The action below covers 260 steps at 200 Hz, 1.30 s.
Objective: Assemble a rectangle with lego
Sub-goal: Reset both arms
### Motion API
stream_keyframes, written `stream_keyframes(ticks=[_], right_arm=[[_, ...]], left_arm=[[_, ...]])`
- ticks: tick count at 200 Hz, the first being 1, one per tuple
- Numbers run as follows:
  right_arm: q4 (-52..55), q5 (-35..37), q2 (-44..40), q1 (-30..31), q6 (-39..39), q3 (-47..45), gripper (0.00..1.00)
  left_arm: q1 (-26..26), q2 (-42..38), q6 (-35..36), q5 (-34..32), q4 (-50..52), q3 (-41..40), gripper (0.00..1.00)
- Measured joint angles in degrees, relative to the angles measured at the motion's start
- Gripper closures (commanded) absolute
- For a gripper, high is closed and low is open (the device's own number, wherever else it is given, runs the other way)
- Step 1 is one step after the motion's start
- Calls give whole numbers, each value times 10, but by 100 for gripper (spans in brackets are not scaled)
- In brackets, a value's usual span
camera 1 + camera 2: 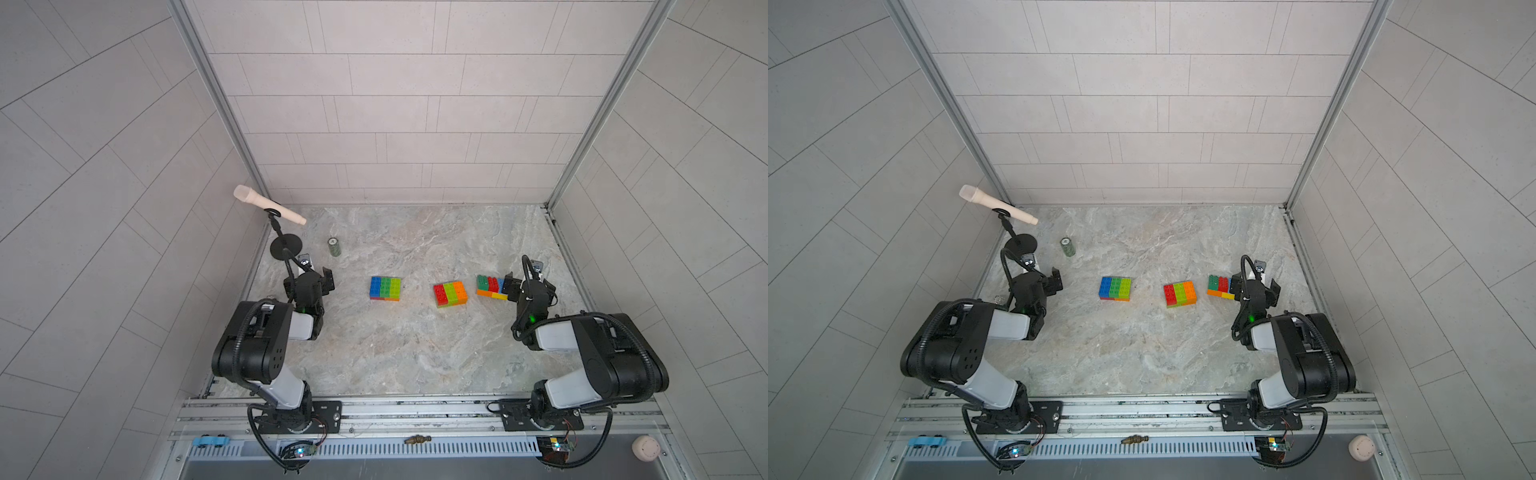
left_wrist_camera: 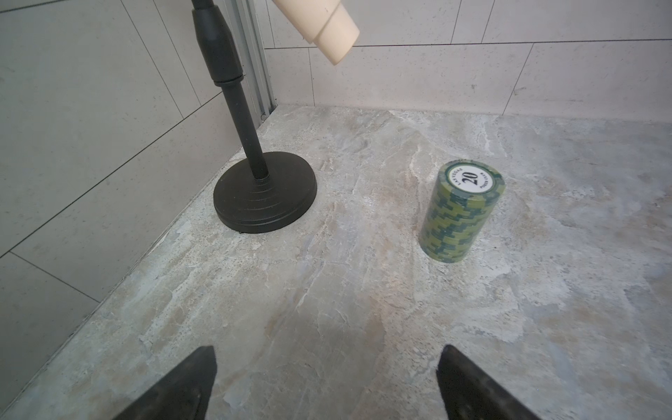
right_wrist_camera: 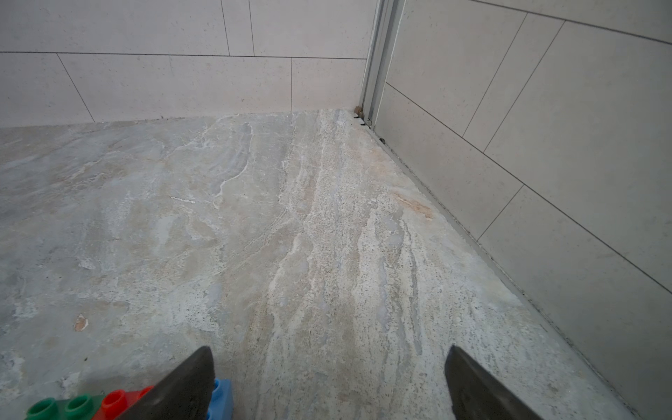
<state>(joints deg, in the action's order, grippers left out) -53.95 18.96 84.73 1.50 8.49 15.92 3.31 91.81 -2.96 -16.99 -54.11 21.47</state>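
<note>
Looking down at a marbled table [image 1: 395, 353] with the lego [image 1: 1179, 293] split into three small two-layer chunks, all standing apart. Using the poker chip stack [image 1: 334, 247] as the anchor for everything. Found the blue-green-lime chunk [image 1: 385, 288] closest to it, off to its right and a bit nearer the robot bases, sitting on red and orange bricks. Spotted the red-lime-orange chunk [image 1: 450, 294] further right of the stack, well clear of the first. Then the green-red-blue chunk [image 1: 490, 286] furthest right of the stack, perched on orange and yellow bricks, near the second chunk but not touching. Same layout in both top views.

Caught the right gripper [image 3: 329, 350] with jaws spread wide, gripping nothing, parked even further right of the stack than that last chunk, with one finger [image 3: 182, 385] overlapping the chunk's blue end. Can't tell about real contact there. Found the left gripper [image 2: 327, 348] wide open and empty too, hanging just robot-side of the chip stack, over bare table. Also noticed a black mic stand [image 2: 264, 192] just left of the stack, carrying a cream microphone [image 2: 320, 25] tilted overhead.
</note>
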Motion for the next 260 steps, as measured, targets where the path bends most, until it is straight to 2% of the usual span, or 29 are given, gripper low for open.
stream_keyframes(ticks=[260], right_arm=[[11,6,0,1,0,5,0]], left_arm=[[1,0,0,0,0,0,0]])
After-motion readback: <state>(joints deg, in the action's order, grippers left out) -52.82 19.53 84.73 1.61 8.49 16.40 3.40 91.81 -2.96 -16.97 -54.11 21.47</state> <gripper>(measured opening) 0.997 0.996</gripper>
